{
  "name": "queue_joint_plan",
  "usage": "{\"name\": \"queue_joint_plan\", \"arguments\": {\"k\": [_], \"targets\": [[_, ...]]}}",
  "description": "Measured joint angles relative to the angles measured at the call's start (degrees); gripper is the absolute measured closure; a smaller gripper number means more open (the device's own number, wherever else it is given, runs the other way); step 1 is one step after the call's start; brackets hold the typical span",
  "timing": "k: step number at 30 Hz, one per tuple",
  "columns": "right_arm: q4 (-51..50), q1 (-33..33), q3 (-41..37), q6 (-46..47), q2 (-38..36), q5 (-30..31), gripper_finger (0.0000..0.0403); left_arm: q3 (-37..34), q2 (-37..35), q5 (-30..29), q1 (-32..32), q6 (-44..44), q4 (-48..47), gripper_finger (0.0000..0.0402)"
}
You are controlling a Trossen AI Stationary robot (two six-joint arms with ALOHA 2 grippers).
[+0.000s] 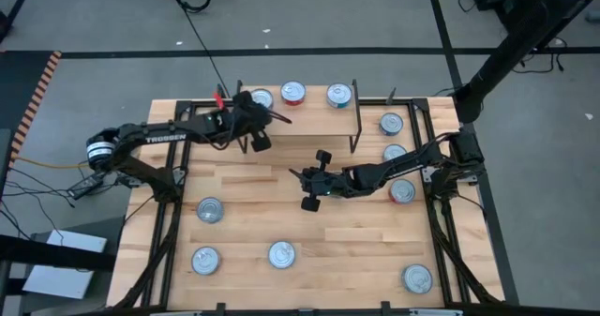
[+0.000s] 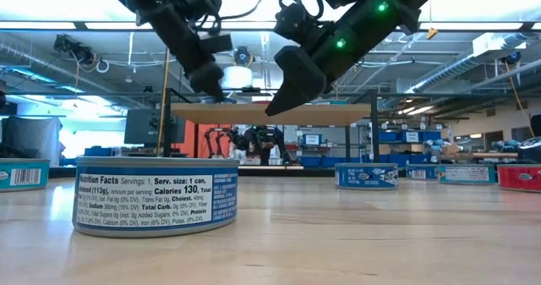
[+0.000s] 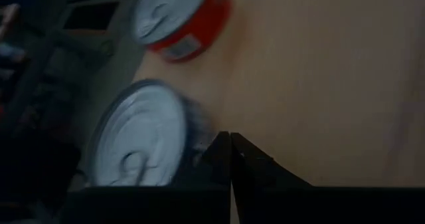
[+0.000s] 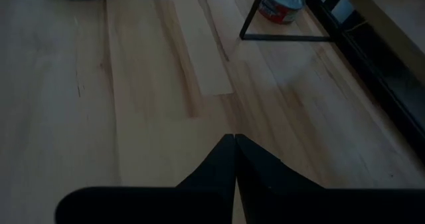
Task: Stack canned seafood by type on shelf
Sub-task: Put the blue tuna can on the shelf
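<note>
wood shelf: left gripper pinched together, empty, beside blue tin; a sideways drift risks shoving it off

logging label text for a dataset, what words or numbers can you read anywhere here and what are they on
"TROSSEN": on the left arm, high view.
"Nutrition Facts", "Serv. size: 1 can", "Calories 130": on the blue label of the nearest tin, low view.
That tin's smaller lines: too small to read reliably.
Labels on the far tins: too small to read.
Wrist views: nothing readable.
</note>
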Motion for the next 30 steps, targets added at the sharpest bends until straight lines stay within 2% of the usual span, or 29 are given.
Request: {"name": "queue_joint_plan", "arguments": {"k": [5, 16, 30], "targets": [[0.31, 0.00, 0.02, 0.00, 0.00, -0.01, 0.0380, -0.86, 0.00, -0.03, 2.61, -0.95, 2.24, 0.0399], [0.58, 0.00, 0.03, -0.01, -0.02, 0.00, 0.0380, -0.86, 0.37, 6.01, 7.68, -0.78, 6.26, 0.0400], [0.67, 0.00, 0.09, -0.02, -0.02, 0.01, 0.0380, -0.86, 0.38, 7.45, 9.86, 0.83, 8.27, 0.0400]]}}
